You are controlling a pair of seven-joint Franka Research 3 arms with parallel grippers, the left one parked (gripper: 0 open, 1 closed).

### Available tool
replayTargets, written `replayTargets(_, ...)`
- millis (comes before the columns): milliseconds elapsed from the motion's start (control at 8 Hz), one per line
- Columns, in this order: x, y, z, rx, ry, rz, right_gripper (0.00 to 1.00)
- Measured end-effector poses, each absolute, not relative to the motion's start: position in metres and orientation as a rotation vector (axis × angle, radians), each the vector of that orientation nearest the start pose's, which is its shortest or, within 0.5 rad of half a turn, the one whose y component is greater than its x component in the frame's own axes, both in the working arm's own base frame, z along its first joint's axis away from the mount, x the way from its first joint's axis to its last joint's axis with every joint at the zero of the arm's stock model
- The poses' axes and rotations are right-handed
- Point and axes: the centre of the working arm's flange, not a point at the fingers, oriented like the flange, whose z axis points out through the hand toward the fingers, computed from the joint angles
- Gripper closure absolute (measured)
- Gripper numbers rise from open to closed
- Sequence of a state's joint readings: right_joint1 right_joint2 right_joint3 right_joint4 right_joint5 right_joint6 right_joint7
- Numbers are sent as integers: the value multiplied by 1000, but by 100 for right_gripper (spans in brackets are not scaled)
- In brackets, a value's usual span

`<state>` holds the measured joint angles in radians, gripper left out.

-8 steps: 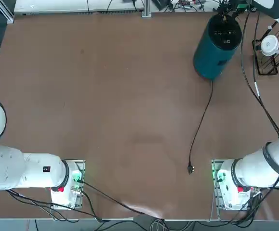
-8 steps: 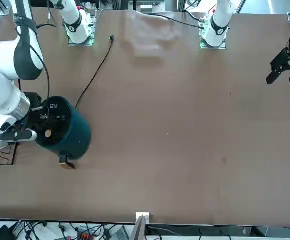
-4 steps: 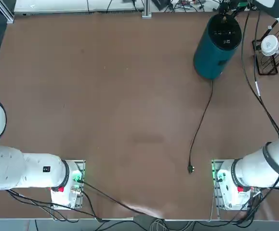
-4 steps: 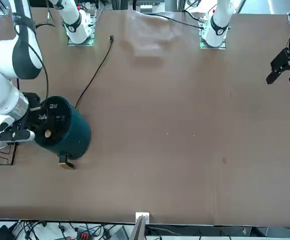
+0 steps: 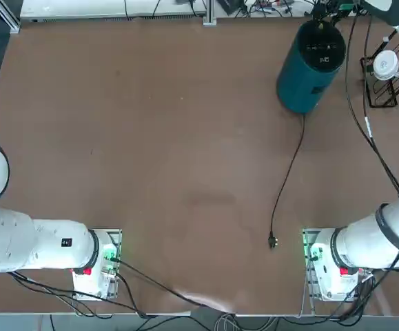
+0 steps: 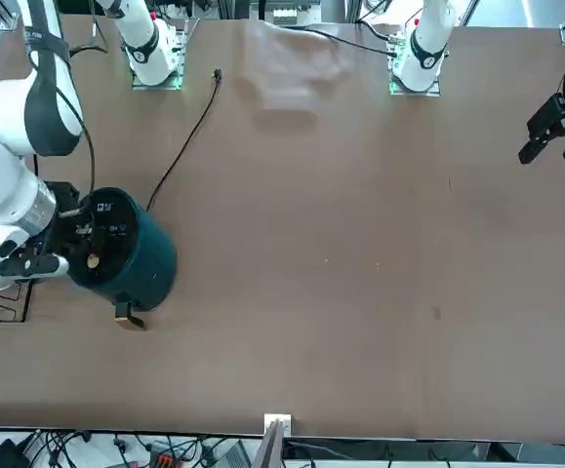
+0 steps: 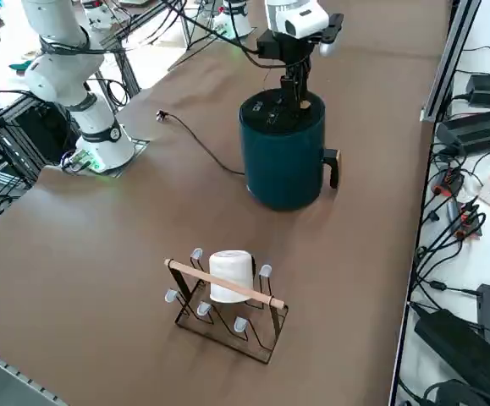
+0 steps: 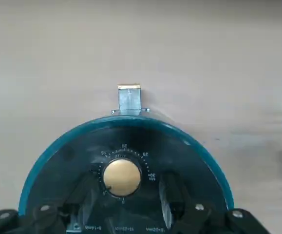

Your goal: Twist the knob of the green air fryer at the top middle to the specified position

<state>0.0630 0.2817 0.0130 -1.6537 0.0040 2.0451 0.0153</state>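
Going from left to right as the robot sits, first there's a thin black cord (image 5: 289, 169) lying on the table (image 5: 151, 152), off to the left of the hand and back toward the arm's base, ending in a small plug (image 5: 273, 242). Then comes the green air fryer (image 5: 302, 86), standing right under the right gripper (image 8: 125, 189), with its handle (image 7: 333, 167) sticking out on the side away from the robot's bases. The knob (image 8: 122, 177), round and gold, sits in the black control panel (image 8: 145, 141) between the two fingers as the wrist view looks down. Those fingers stand open, wider apart than the knob, with a gap showing on each side, and they have hold of nothing. From the wrist the writing is upside down: I can make out 20 and 30 on the dial's ring of ticks, and a row of time ranges ending in "min", too blurred to trust fully. Over to the hand's right stands a black wire rack (image 7: 267, 342) with a wooden bar (image 7: 228, 285) and an upturned white cup (image 7: 231, 275).
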Motion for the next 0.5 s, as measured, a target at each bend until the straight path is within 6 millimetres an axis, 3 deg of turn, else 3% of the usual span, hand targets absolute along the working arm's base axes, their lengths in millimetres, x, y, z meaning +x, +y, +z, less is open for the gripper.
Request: replayTargets(500, 657, 55, 456, -3121, -103, -185, 25)
